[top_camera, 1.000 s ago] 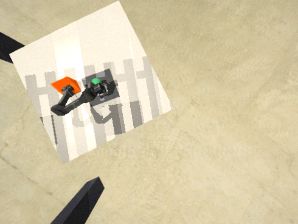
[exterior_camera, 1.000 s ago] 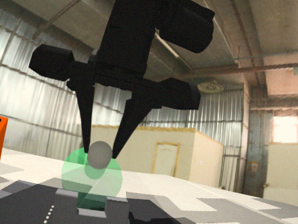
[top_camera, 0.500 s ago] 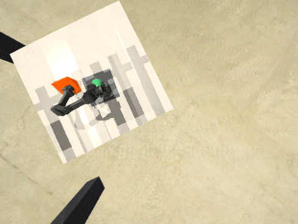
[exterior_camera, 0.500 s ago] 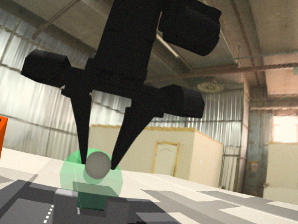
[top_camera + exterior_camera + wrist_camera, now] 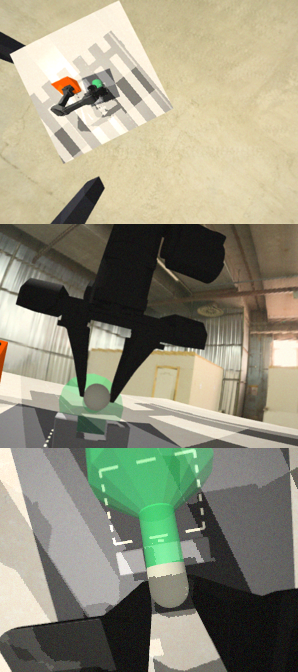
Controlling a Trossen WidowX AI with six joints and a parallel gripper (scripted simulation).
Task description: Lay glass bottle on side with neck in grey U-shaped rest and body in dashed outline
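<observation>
From the top, we see the green glass bottle (image 5: 97, 83) (image 5: 72, 403) (image 5: 150, 478) over the dark grey mat (image 5: 110, 80) (image 5: 18, 422) (image 5: 75, 533), from the exterior, its grey round neck end between our black two-fingered tool's (image 5: 97, 399) (image 5: 170, 590) partly closed fingers, gripped, above the grey U-shaped rest (image 5: 65, 434) (image 5: 200, 550), from the wrist, its body overlapping the white dashed outline (image 5: 202, 513).

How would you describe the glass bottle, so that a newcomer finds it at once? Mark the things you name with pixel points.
On the pale table (image 5: 100, 18) lies a dark mat (image 5: 107, 73). Over it, in the gripper (image 5: 101, 91) (image 5: 97, 399) (image 5: 168, 584), is the bottle (image 5: 97, 83) (image 5: 68, 397) (image 5: 150, 483): round-bodied, grey-tipped neck. Only it is green and see-through.
</observation>
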